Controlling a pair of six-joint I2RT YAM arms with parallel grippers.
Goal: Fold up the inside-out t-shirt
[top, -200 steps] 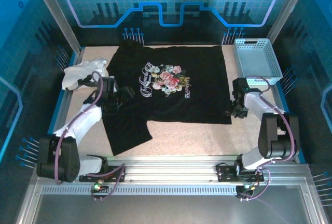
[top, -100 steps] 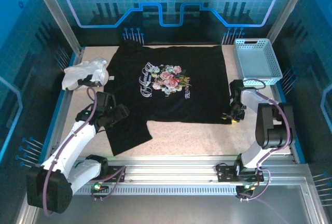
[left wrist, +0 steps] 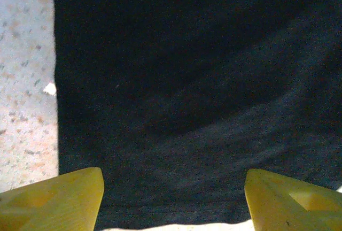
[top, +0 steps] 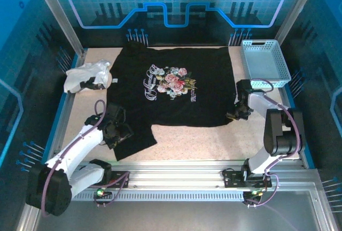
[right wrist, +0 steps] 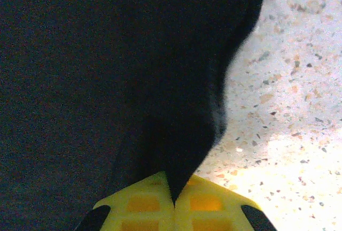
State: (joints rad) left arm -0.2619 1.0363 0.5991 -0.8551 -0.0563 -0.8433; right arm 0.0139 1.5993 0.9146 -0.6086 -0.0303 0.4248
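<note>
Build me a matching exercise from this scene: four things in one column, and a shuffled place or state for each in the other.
Things:
1. white garment
2. basket
3. left gripper
4. right gripper

Places or states:
A. shut on the edge of the t-shirt
B. light blue, far right corner
C. open, over black cloth
D. crumpled, far left

Pairs: 1-D, 2-B, 3-C, 4-A
</note>
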